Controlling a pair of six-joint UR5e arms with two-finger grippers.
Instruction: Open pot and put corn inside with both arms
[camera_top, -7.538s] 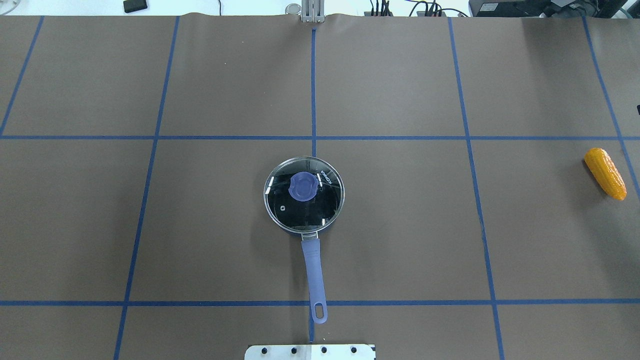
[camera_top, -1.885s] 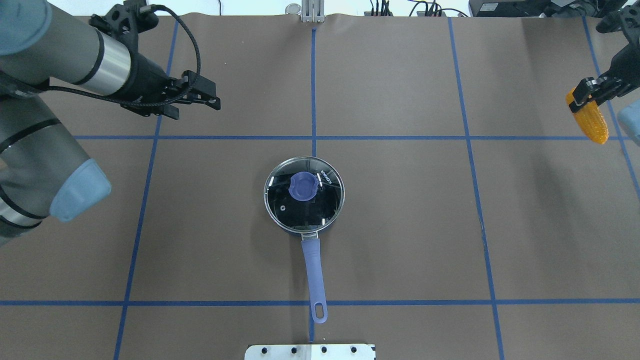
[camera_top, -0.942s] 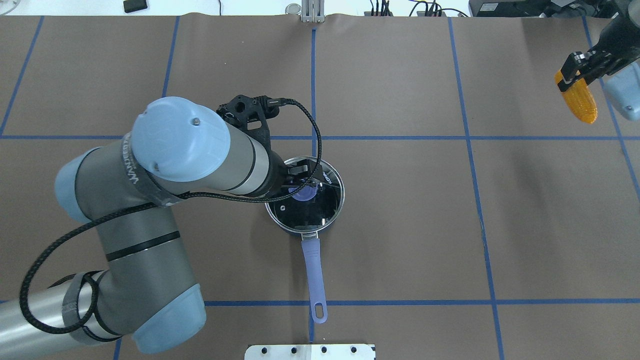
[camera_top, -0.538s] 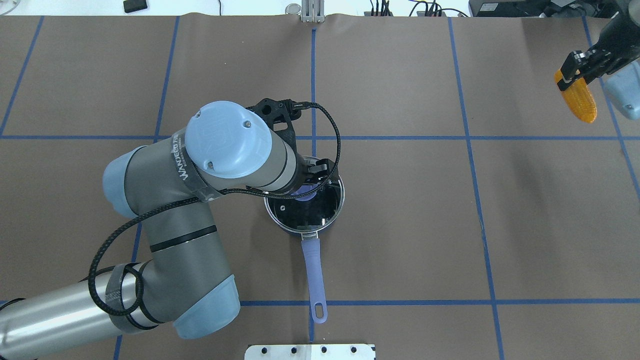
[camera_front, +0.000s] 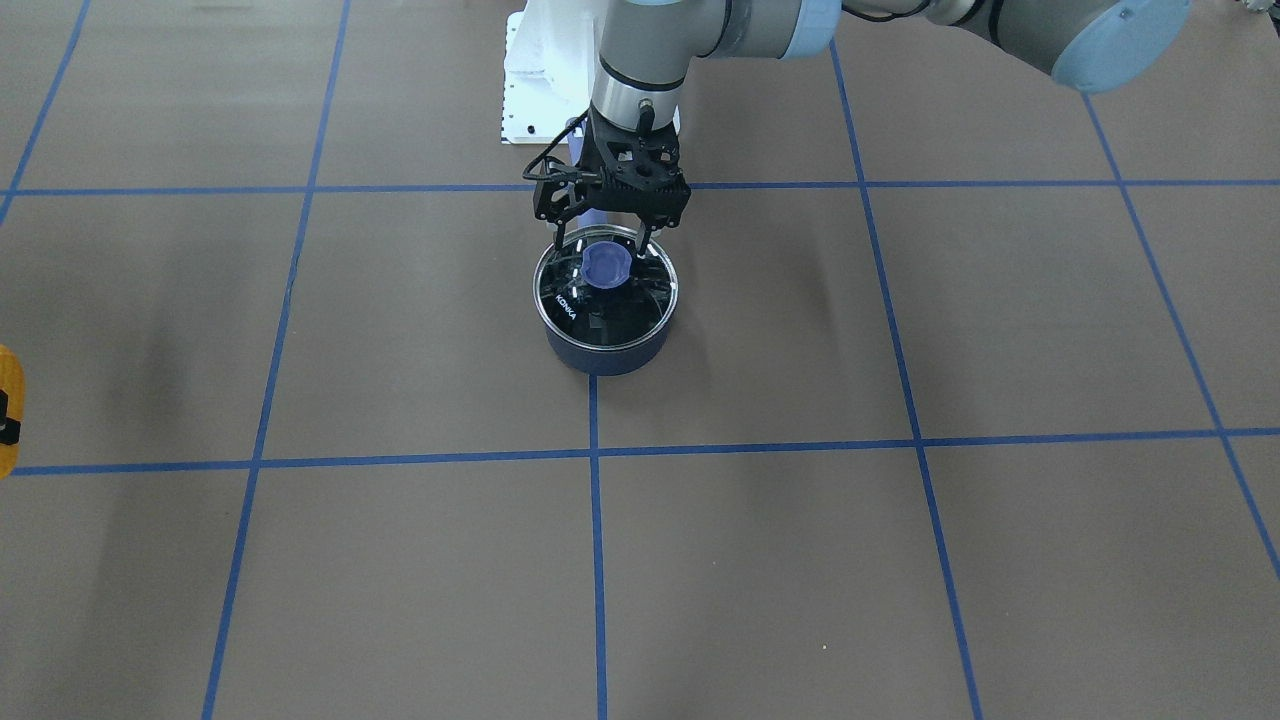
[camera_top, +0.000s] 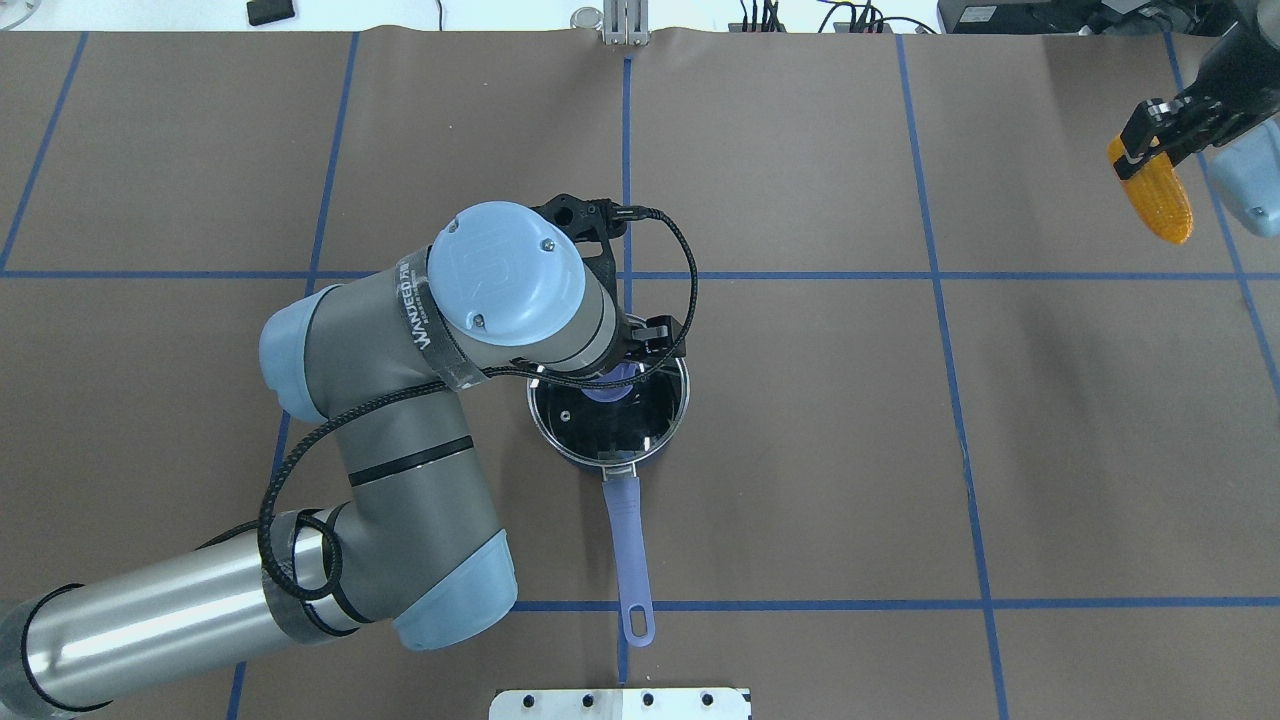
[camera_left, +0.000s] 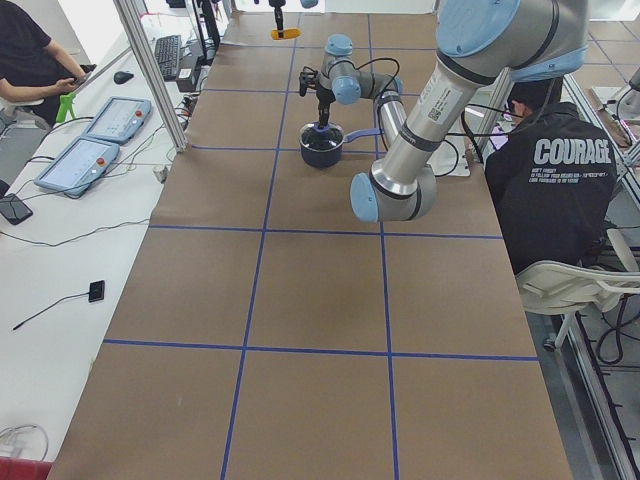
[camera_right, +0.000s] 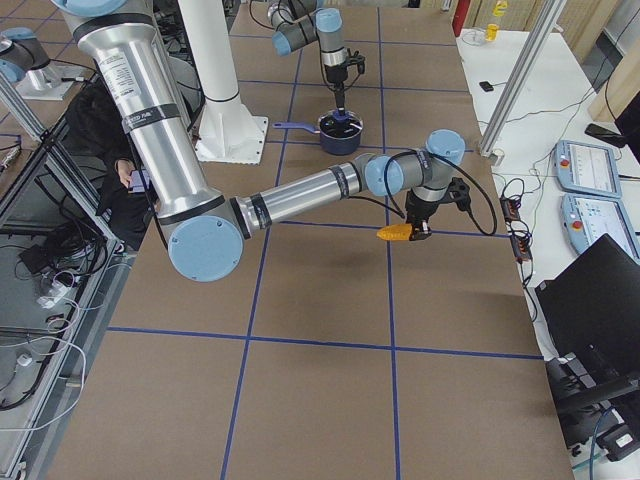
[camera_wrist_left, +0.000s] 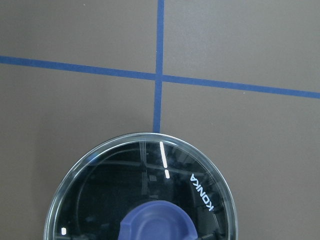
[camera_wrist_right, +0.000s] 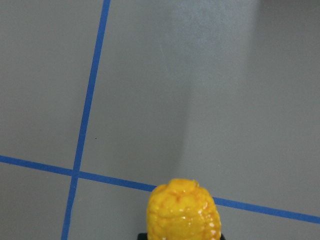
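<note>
The dark blue pot (camera_front: 605, 350) stands mid-table with its glass lid (camera_top: 620, 430) on and its purple handle (camera_top: 628, 550) towards the robot. My left gripper (camera_front: 606, 240) hangs just above the lid's purple knob (camera_front: 606, 265). It is open, with one finger on each side of the knob. The left wrist view shows the lid (camera_wrist_left: 100, 190) and knob (camera_wrist_left: 157, 222) close below. My right gripper (camera_top: 1160, 125) is shut on the yellow-orange corn (camera_top: 1152, 195) and holds it in the air at the table's far right. The corn also shows in the right wrist view (camera_wrist_right: 182, 210).
Blue tape lines (camera_top: 628, 180) divide the brown table cover. The robot's white base plate (camera_top: 620, 703) lies at the near edge behind the pot handle. People sit at the table's sides in the exterior left view, one in a black hoodie (camera_left: 560, 180).
My left arm swung in from the far left and its gripper came down over the lid's knob. My right gripper picked the corn up off the table and holds it almost still.
</note>
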